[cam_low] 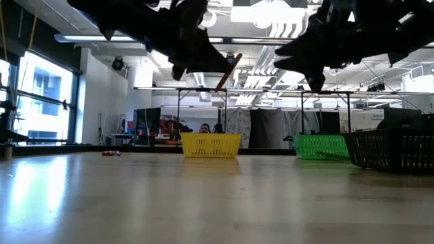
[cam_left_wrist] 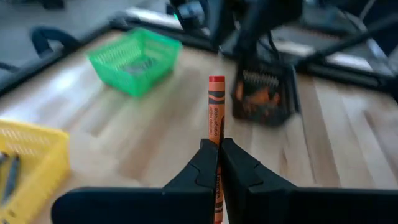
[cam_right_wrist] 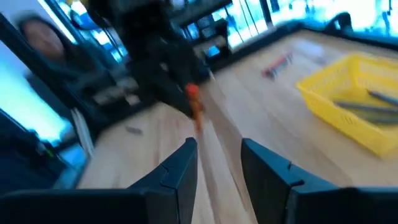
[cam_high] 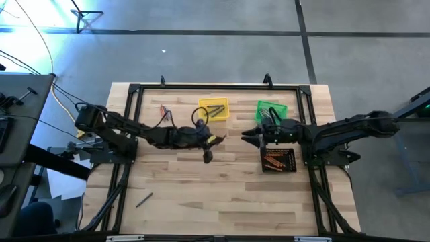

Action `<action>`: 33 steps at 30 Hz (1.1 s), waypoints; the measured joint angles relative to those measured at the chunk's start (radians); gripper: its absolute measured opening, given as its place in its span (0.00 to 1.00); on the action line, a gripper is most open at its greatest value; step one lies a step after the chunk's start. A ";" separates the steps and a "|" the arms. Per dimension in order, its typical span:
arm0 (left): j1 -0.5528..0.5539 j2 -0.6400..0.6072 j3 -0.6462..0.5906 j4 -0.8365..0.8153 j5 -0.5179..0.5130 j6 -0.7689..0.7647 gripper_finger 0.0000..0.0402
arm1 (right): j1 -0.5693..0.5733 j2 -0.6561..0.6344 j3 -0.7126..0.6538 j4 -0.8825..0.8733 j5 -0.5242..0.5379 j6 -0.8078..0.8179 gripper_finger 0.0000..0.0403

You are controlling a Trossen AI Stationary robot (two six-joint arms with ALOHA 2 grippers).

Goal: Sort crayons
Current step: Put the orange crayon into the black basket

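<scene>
My left gripper [cam_left_wrist: 217, 144] hangs over the middle of the table [cam_high: 218, 140], shut on an orange-red crayon [cam_left_wrist: 216, 106]. My right gripper [cam_right_wrist: 219, 149] faces it from the right [cam_high: 246, 134], open, with nothing between its fingers. Several orange crayons lie in the black bin [cam_high: 278, 160] near the right arm. Grey crayons lie in the yellow bin [cam_high: 213, 109]. The green bin [cam_high: 271, 111] stands to its right. On the table lie loose red crayons [cam_high: 163, 111] at the far left and a grey crayon [cam_high: 144, 199] near the front. My left gripper pinches the crayon between its two fingertips [cam_left_wrist: 202, 163] at about mid-length [cam_left_wrist: 217, 138]. The crayon stands crosswise to the fingers, its upper half sticking out above the tips and its other end reaching out below them. It is lifted clear of the table [cam_low: 228, 73].
The three bins stand in the table's far and right part, the black one [cam_left_wrist: 264, 96] just beyond the held crayon in the left wrist view. A black frame [cam_high: 215, 87] runs round the table. Bare wood lies toward the near edge [cam_high: 222, 202]. A person sits in the room behind [cam_low: 204, 128].
</scene>
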 joint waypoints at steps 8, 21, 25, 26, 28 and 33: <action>0.025 0.005 -0.001 0.127 -0.060 0.044 0.00 | 0.046 0.050 0.020 0.079 -0.015 -0.033 0.34; 0.007 0.012 -0.002 0.202 -0.061 0.048 0.00 | 0.059 0.178 0.181 0.075 0.061 -0.119 0.50; 0.007 0.012 -0.002 0.202 -0.066 0.049 0.00 | 0.056 0.208 0.236 0.059 0.065 -0.148 0.50; 0.007 0.012 -0.002 0.209 -0.066 0.050 0.00 | 0.054 0.209 0.240 0.048 0.066 -0.154 0.50; 0.002 0.012 -0.001 0.216 -0.065 0.054 0.00 | 0.050 0.218 0.255 0.033 0.067 -0.162 0.50; -0.005 0.012 -0.001 0.239 -0.065 0.056 0.00 | 0.036 0.238 0.272 0.028 0.069 -0.163 0.50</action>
